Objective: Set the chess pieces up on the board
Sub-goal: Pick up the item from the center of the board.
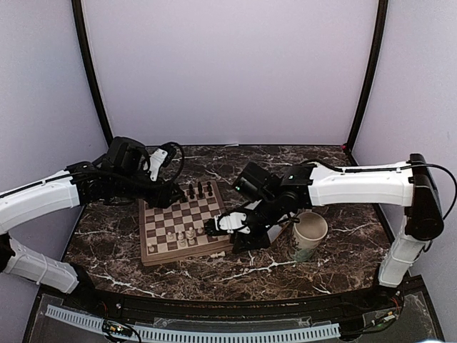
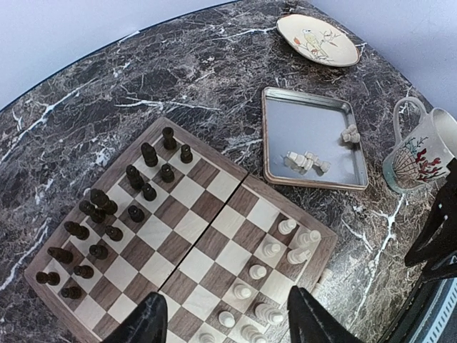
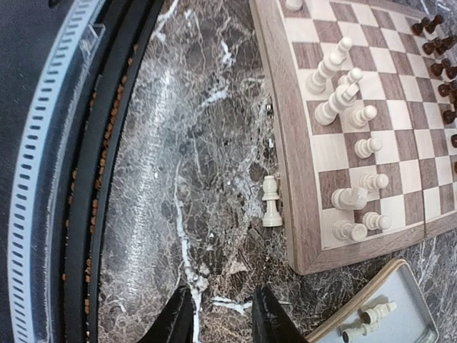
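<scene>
The wooden board [image 2: 235, 174] holds dark chessmen [image 2: 107, 214] on its far side and several cream-white pieces [image 2: 275, 250] on the side nearest me. My left gripper [image 2: 228, 323] hovers open and empty above those white pieces. One white piece [image 3: 270, 202] lies on the marble against the board's rim [image 3: 285, 179]. My right gripper [image 3: 223, 318] is open and empty, low over the bare marble just short of that piece. More white pieces [image 2: 307, 161] lie in the grey tray [image 2: 314, 118].
A patterned mug [image 1: 310, 234] stands right of the board, close to the right arm. An oval plate [image 2: 318, 39] sits at the back beyond the tray. The table's black front edge [image 3: 107, 179] runs close beside the right gripper.
</scene>
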You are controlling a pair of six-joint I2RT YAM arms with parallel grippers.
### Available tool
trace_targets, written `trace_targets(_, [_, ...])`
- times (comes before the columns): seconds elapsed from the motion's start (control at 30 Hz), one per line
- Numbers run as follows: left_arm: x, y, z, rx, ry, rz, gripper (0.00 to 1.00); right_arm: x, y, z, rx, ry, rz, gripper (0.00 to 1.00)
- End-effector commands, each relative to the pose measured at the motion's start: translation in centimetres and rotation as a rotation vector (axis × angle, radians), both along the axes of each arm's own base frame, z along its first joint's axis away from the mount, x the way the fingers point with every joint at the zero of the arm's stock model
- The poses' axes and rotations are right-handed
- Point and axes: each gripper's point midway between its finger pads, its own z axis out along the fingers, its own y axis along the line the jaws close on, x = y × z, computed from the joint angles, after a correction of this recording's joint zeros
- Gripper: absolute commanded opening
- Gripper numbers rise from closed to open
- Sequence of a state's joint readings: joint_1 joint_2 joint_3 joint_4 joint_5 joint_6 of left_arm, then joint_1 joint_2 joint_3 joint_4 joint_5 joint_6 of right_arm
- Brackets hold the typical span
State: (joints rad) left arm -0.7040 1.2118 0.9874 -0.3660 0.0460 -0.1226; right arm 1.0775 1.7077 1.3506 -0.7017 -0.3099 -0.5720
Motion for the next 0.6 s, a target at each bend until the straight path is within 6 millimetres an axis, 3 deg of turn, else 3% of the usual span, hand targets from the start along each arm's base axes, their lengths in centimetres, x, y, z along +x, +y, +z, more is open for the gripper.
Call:
trace_targets(0.0, [-0.1, -0.3, 1.6, -0.131, -0.031, 0.033, 0.6, 0.6, 1.2, -2.9, -0.06, -0.106, 0.007, 0.29])
trace_targets(0.2, [-1.1, 0.3, 1.2, -0.166, -0.022, 0.039, 0.6, 0.2, 2.6, -5.5, -0.111, -0.12, 0.016, 0.3])
trace_targets(0.37, [-1.7, 0.6, 1.4, -0.188, -0.038, 0.031, 0.6, 1.2, 3.0, -7.4, -0.172, -0.155, -0.009, 0.31])
trace_targets(0.57, [-2.0, 0.7, 0.6, -0.185, -0.03, 0.028, 0.6, 1.9, 3.4, -8.3, -0.204, -0.169, -0.03, 0.31])
